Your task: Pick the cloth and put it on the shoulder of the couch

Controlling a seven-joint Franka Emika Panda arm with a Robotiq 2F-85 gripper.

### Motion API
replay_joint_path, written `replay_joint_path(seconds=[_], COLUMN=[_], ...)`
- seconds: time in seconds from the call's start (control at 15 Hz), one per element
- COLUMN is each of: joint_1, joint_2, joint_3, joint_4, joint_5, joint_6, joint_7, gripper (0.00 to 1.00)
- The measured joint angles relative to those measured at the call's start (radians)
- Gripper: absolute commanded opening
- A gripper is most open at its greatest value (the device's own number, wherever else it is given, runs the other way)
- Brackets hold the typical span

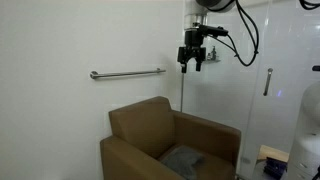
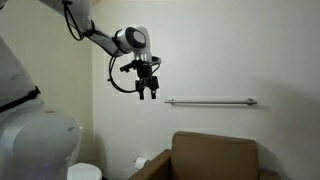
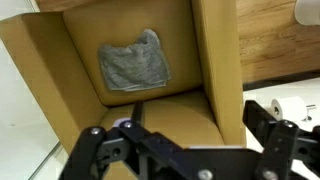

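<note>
The grey rumpled cloth [image 3: 134, 66] lies on the seat cushion of the brown armchair; it also shows in an exterior view [image 1: 183, 159]. The armchair's broad padded arm [image 3: 215, 55] runs beside the seat; in an exterior view the arm [image 1: 215, 128] is bare. My gripper [image 1: 194, 62] hangs high above the chair, well apart from the cloth, near the wall; it shows in the second exterior view too [image 2: 148, 91]. Its fingers [image 3: 185, 140] are spread wide and hold nothing.
A metal grab bar [image 1: 127, 73] is fixed to the white wall above the chair [image 2: 211, 101]. A wooden floor [image 3: 270, 50] and white objects [image 3: 290, 105] lie beside the chair. A glass door with a handle [image 1: 267, 82] stands to the side.
</note>
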Motion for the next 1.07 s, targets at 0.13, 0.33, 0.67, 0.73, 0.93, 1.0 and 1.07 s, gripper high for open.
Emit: replay_joint_path(seconds=[0.13,0.33,0.67,0.73,0.93,1.0,1.07], joint_1=[0.000,0.000,0.000,0.000,0.001,0.001,0.002], joint_2=[0.000,0.000,0.000,0.000,0.018,0.034,0.056], joint_3=[0.000,0.000,0.000,0.000,0.006,0.014,0.025], joint_4=[0.000,0.000,0.000,0.000,-0.011,-0.021,-0.034], joint_5=[0.000,0.000,0.000,0.000,0.000,-0.001,-0.002], joint_6=[0.000,0.000,0.000,0.000,0.041,0.082,0.133], joint_7=[0.000,0.000,0.000,0.000,0.002,0.010,0.026], gripper=[1.00,1.00,1.00,1.00,1.00,1.00,1.00])
